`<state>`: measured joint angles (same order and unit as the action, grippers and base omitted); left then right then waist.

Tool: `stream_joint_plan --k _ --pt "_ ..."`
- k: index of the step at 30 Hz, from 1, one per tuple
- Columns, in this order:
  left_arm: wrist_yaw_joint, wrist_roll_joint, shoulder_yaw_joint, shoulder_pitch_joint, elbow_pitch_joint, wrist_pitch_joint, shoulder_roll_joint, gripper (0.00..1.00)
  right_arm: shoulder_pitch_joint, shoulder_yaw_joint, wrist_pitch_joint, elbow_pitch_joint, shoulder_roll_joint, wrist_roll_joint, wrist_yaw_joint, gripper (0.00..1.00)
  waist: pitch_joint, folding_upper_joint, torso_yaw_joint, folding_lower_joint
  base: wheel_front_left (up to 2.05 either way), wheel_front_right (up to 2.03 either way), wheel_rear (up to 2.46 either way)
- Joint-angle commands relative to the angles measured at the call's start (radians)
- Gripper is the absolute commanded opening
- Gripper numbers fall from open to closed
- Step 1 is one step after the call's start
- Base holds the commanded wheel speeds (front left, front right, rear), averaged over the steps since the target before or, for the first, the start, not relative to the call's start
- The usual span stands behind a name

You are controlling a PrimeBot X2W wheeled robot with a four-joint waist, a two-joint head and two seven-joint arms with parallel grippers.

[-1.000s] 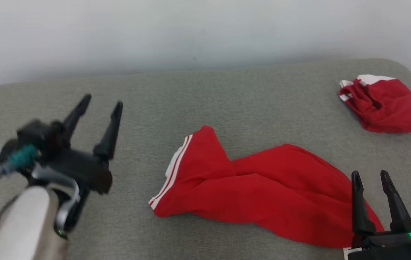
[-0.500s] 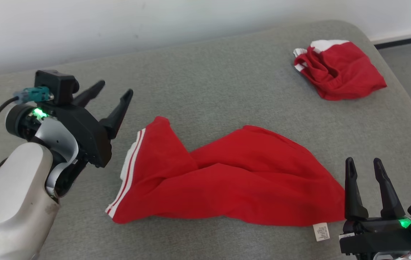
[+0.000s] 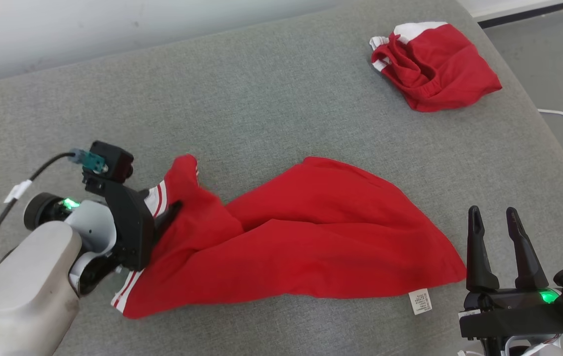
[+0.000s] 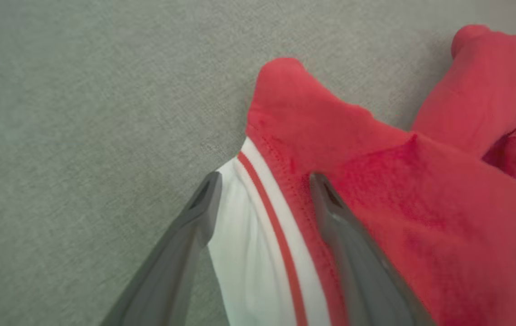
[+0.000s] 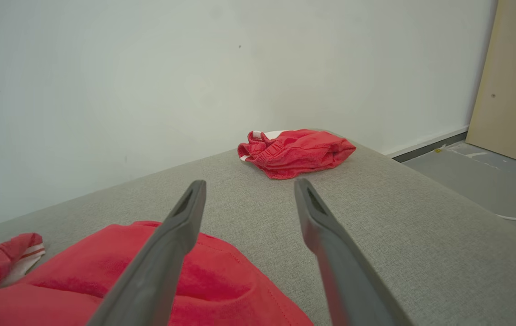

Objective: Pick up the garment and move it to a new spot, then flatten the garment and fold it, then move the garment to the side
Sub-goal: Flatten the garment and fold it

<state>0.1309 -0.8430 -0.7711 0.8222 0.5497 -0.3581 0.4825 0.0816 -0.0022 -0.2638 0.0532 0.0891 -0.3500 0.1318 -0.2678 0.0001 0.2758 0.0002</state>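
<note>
So, head cam first: your left gripper (image 3: 165, 205) is spread wide, fingers straddling the striped end of the long red fabric garment (image 3: 321, 232) sprawled across the grey upholstered cushion (image 3: 281, 99), with nothing pinched. Your right gripper (image 3: 492, 212) hangs wide open and empty, just beside the garment's other end and its small white tag (image 3: 420, 301). A crumpled red-and-white cloth bundle (image 3: 434, 64) sits well apart near the far corner.

Left wrist cam: the white-and-red striped hem (image 4: 258, 253) lies between the parted fingers (image 4: 185, 244).

Right wrist cam: parted fingers (image 5: 330, 253), garment at lower left, bundle beyond.
</note>
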Motion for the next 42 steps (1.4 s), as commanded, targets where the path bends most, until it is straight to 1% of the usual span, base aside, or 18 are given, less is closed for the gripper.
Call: stream_joint_plan --k 1,5,6,7,8,9,13,19,22,26,28,29,31,32,33,34,38,42 --pt "-0.002 0.0 -0.014 0.016 0.012 -0.008 0.01 1.0 0.007 -0.002 -0.001 0.001 -0.002 -0.002 -0.002 1.0 -0.005 -0.0001 0.003 -0.0002 0.0 0.0 0.0" --pt "-0.001 -0.034 -0.08 0.019 0.035 -0.031 0.003 1.0 0.015 -0.002 -0.001 0.004 0.0 -0.003 -0.002 1.0 -0.011 -0.0001 0.004 -0.0002 0.0 0.0 0.0" --pt "-0.001 -0.045 -0.09 0.023 0.038 -0.033 -0.001 0.77 0.017 -0.001 -0.001 0.004 0.001 -0.003 -0.002 1.0 -0.012 -0.0001 0.003 -0.0002 0.0 0.0 0.0" --pt "-0.001 -0.056 -0.098 0.029 0.041 -0.028 -0.004 0.39 0.019 -0.001 -0.001 0.004 0.003 -0.003 -0.002 1.0 -0.013 -0.0001 0.002 -0.0002 0.0 0.0 0.0" --pt "-0.001 -0.059 -0.106 0.038 0.044 -0.022 -0.006 0.13 0.02 -0.001 -0.001 0.005 0.004 -0.003 -0.002 1.0 -0.014 -0.0001 0.001 -0.0002 0.0 0.0 0.0" --pt "-0.001 -0.053 -0.117 0.048 0.048 -0.014 -0.005 0.0 0.02 -0.001 -0.001 0.005 0.005 -0.003 -0.002 1.0 -0.015 -0.0001 0.0 -0.0002 0.0 0.0 0.0" --pt "-0.002 -0.05 -0.14 0.099 0.057 0.053 0.005 0.0 0.025 -0.001 -0.001 0.002 0.008 -0.003 -0.002 1.0 -0.014 -0.0001 -0.007 -0.0002 0.0 0.0 0.0" --pt "-0.002 -0.02 -0.109 0.211 0.095 0.241 0.036 0.0 0.017 -0.008 0.0 0.0 0.013 -0.001 -0.002 1.0 -0.012 -0.0001 -0.026 -0.0002 0.0 0.0 0.0" --pt "-0.007 0.017 -0.088 0.269 0.129 0.336 0.041 0.0 0.021 -0.009 0.0 -0.002 0.016 0.006 -0.002 1.0 -0.012 -0.0001 -0.031 -0.0002 0.0 0.0 0.0" --pt "-0.033 0.07 -0.084 0.312 0.192 0.437 0.043 0.0 0.031 -0.009 0.0 -0.006 0.02 0.011 -0.002 1.0 -0.019 -0.0001 -0.031 -0.0002 0.0 0.0 0.0" --pt "-0.06 0.109 -0.091 0.336 0.223 0.498 0.047 0.0 0.037 -0.009 0.0 -0.01 0.021 0.01 -0.002 1.0 -0.028 -0.0001 -0.029 -0.0002 0.0 0.0 0.0" --pt "-0.06 0.109 -0.091 0.336 0.223 0.498 0.047 0.0 0.037 -0.009 0.0 -0.01 0.021 0.01 -0.002 1.0 -0.028 -0.0001 -0.029 -0.0002 0.0 0.0 0.0" --pt "-0.079 0.137 -0.095 0.339 0.258 0.551 0.039 0.0 0.041 -0.01 0.0 -0.01 0.021 0.011 -0.002 1.0 -0.035 -0.0001 -0.027 -0.0002 0.0 0.0 0.0" --pt "-0.076 0.149 -0.108 0.332 0.277 0.56 0.032 0.0 0.041 -0.009 0.0 -0.01 0.021 0.014 -0.002 1.0 -0.038 -0.0001 -0.026 -0.0002 0.0 0.0 0.0" --pt "-0.07 0.156 -0.121 0.319 0.301 0.553 0.025 0.47 0.042 -0.008 0.0 -0.008 0.021 0.014 -0.002 1.0 -0.04 -0.0001 -0.026 -0.0002 0.0 0.0 0.0" --pt "-0.065 0.157 -0.131 0.314 0.32 0.553 0.019 1.0 0.045 -0.007 0.0 -0.008 0.02 0.015 -0.002 1.0 -0.042 -0.0001 -0.027 -0.0002 0.0 0.0 0.0" --pt "-0.056 0.159 -0.134 0.316 0.383 0.582 0.002 1.0 0.051 -0.007 0.0 -0.004 0.02 0.02 -0.002 1.0 -0.039 -0.0001 -0.034 -0.0002 0.0 0.0 0.0" --pt "-0.056 0.141 -0.105 0.311 0.404 0.613 -0.014 1.0 0.04 -0.014 0.0 -0.002 0.029 0.023 -0.002 1.0 -0.01 -0.0001 -0.056 -0.0002 0.0 0.0 0.0"
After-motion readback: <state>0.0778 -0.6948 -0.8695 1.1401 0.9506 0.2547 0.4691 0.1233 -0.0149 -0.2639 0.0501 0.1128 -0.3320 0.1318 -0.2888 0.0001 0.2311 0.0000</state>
